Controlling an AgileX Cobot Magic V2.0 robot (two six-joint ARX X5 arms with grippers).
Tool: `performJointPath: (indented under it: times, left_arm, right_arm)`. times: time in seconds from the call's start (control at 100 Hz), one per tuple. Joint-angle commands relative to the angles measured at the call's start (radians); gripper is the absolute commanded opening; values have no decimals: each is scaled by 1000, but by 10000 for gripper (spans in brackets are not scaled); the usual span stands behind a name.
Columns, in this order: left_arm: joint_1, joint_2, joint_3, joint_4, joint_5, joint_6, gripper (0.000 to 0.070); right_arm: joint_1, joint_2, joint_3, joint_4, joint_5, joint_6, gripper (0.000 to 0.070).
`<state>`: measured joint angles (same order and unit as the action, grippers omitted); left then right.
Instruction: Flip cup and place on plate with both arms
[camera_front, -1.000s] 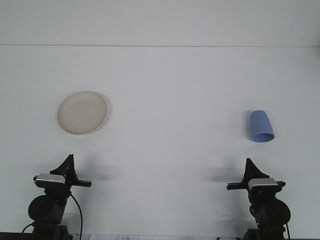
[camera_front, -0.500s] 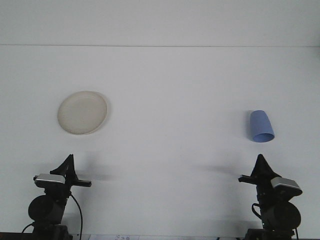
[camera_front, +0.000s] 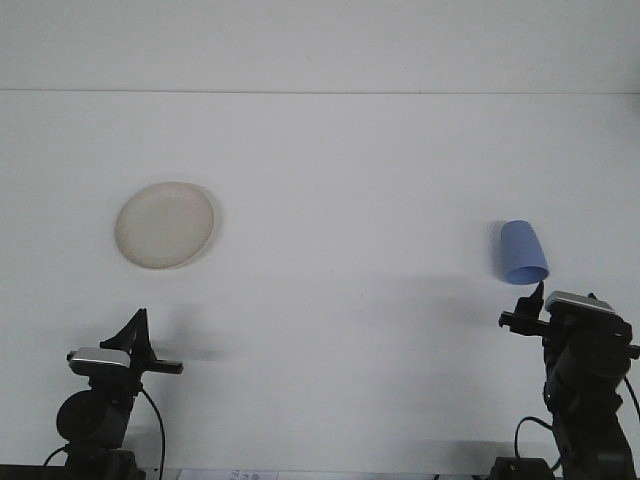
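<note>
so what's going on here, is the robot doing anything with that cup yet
Not holding it yet. The right end effector has come up close to the blue cup, which lies on its side on the right side of the white table, and now hangs just below its rim. The left end effector has stayed parked low at the near edge. The cream plate lies empty on the left, far from the cup.
</note>
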<state>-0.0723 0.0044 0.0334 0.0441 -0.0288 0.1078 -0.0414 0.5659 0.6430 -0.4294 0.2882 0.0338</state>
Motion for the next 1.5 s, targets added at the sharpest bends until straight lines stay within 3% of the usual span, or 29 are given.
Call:
performJointPath:
  times: [0.0, 0.3, 0.42, 0.9, 0.98, 1.04, 1.11, 1.28, 1.49]
  left_arm:
    - [0, -2, -19, 10, -5, 4, 13]
    - [0, -2, -19, 10, -5, 4, 13]
    - [0, -2, -19, 10, -5, 4, 13]
    - [0, -2, -19, 10, -5, 4, 13]
    - [0, -2, -19, 10, -5, 4, 13]
    - [0, -2, -19, 10, -5, 4, 13]
    - [0, -2, -19, 10, -5, 4, 13]
    - [0, -1, -19, 10, -5, 4, 13]
    - [0, -2, -19, 10, -5, 4, 13]
  right_arm:
    - [-18, 71, 6, -4, 23, -77, 492]
    - [-136, 370, -4, 75, -7, -79, 490]
    - [-180, 473, -5, 153, -76, -88, 490]
    - [-258, 793, -5, 582, -196, -129, 488]
    - [-264, 853, -5, 676, -244, -129, 483]
    - [-267, 895, -5, 742, -282, -129, 453]
    - [-267, 942, -5, 818, -317, -129, 369]
    - [-267, 1007, -5, 909, -371, -127, 0]
    - [-266, 945, -3, 899, -371, -113, 0]
